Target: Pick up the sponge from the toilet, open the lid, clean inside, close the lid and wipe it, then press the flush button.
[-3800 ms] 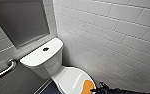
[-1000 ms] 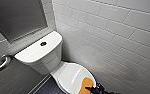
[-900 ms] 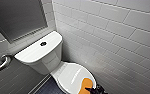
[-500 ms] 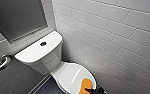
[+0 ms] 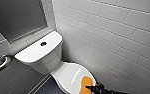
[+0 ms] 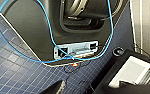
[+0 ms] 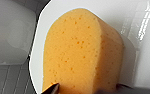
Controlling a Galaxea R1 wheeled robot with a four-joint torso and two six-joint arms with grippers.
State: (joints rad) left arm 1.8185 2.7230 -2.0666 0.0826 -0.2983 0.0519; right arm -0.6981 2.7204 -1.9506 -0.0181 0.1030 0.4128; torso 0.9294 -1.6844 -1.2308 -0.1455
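Note:
The white toilet stands against the tiled wall with its oval lid down. Mid-tank, on the flat top, sits the round dark flush button. An orange-yellow sponge lies on the lid's front end. My right gripper is open at the sponge's near end. In the right wrist view the sponge looms large on the white lid, with dark fingertips at its near edge. My left gripper hangs open and holds nothing, low over the blue floor tiles.
A metal grab bar sticks out from the wall left of the tank. Grey wall tiles run close along the toilet's right side. The robot's dark base and a blue cable are near the left arm.
Since the earliest frame the right gripper has come up to the sponge's near end and the camera has shifted slightly. Over the last second the right gripper has moved down and sideways a little.

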